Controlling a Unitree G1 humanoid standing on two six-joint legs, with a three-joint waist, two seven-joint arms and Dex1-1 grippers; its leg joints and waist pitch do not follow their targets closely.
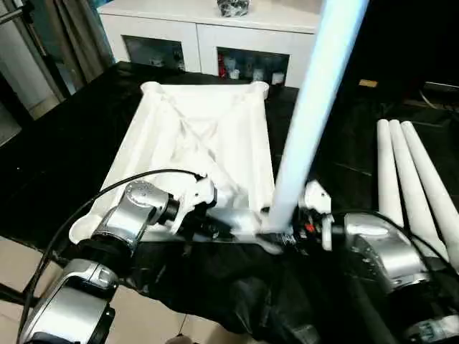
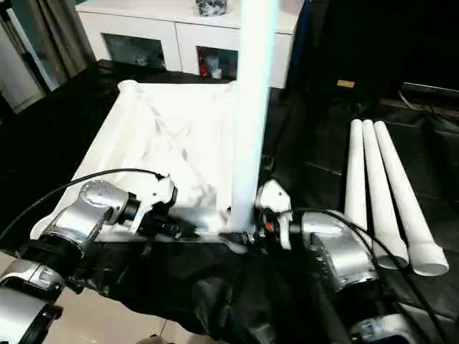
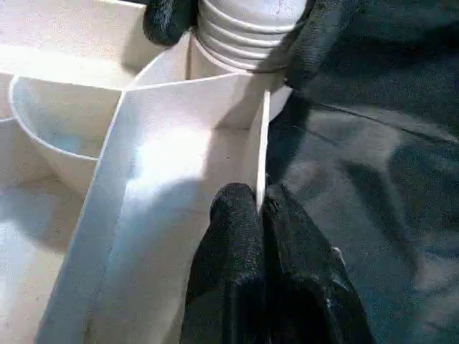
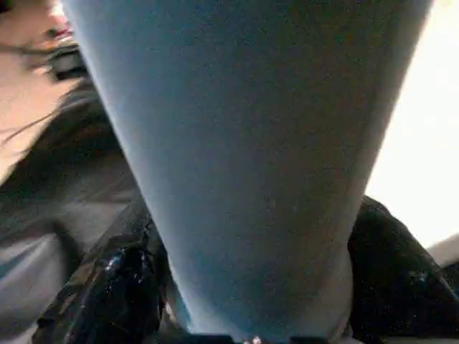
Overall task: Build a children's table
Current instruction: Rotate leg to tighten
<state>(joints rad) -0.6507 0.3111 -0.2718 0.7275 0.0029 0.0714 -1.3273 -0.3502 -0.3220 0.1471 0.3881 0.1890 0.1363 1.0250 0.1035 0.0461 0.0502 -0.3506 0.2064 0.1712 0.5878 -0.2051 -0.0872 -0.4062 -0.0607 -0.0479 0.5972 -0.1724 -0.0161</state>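
The tabletop (image 1: 193,150) lies ribbed side up on the black-draped desk (image 2: 308,150), with one leg (image 1: 305,122) standing upright in its near right corner socket. The right pincer (image 3: 240,32) clasps that leg low down, at its threaded end. The left pincer (image 3: 259,215), pressed together, pinches the tabletop's thin rim. Three spare legs (image 2: 380,193) lie at three o'clock. Hollow plastic looks light, stiff and slick; gripping low should keep it steady
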